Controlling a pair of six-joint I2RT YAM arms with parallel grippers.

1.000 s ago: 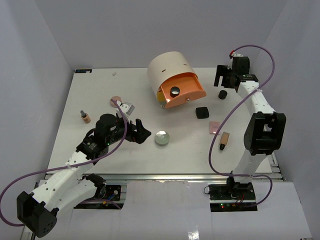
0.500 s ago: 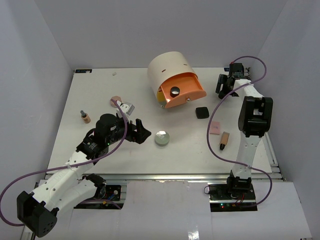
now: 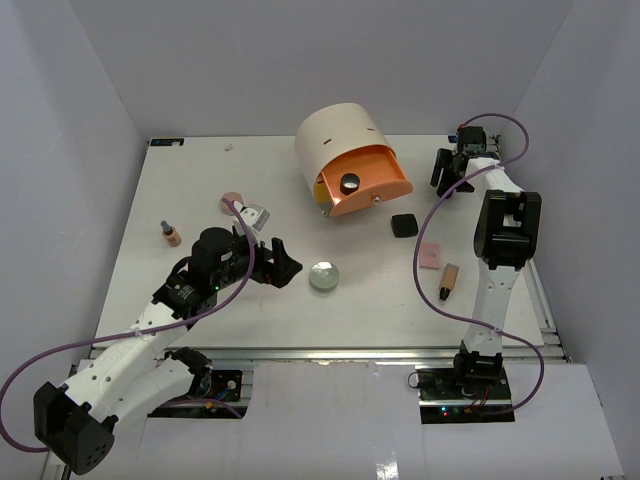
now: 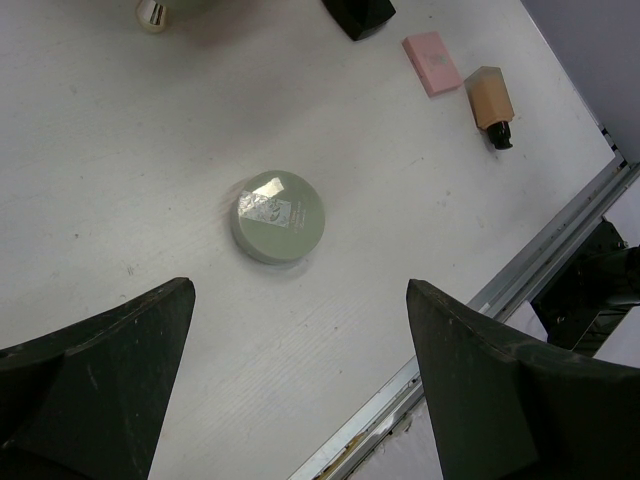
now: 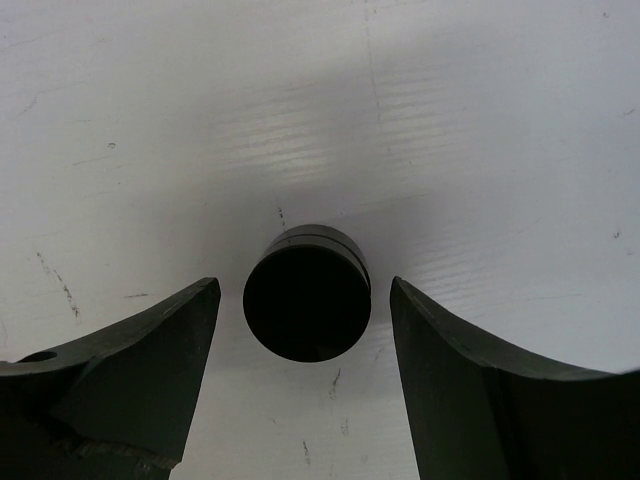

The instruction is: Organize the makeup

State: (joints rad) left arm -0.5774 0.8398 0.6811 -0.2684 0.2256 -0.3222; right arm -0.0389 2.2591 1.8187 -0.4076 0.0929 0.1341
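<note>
Over by the far right corner of the white table (image 3: 200,290), near its right edge and the wall, the right gripper (image 3: 447,172) points down with its fingers (image 5: 150,360) spread either side of a small black round jar (image 5: 306,305). A sliver of table shows on each side, so nothing is pinched.

The left gripper (image 4: 298,284) hangs wide apart just short of a silver-white round compact (image 4: 278,216). Bare tabletop runs from the compact to the metal rail at the near edge. The shiny patch on its lid carries no writing I can read.

A black square case (image 3: 403,225), a pink flat palette (image 3: 430,255) and a tan tube with a black cap (image 3: 449,281) lie in a loose line towards the right edge. A second black round jar (image 3: 349,183) sits in the open orange drawer (image 3: 385,182) of the cream drum (image 3: 335,140).
</note>
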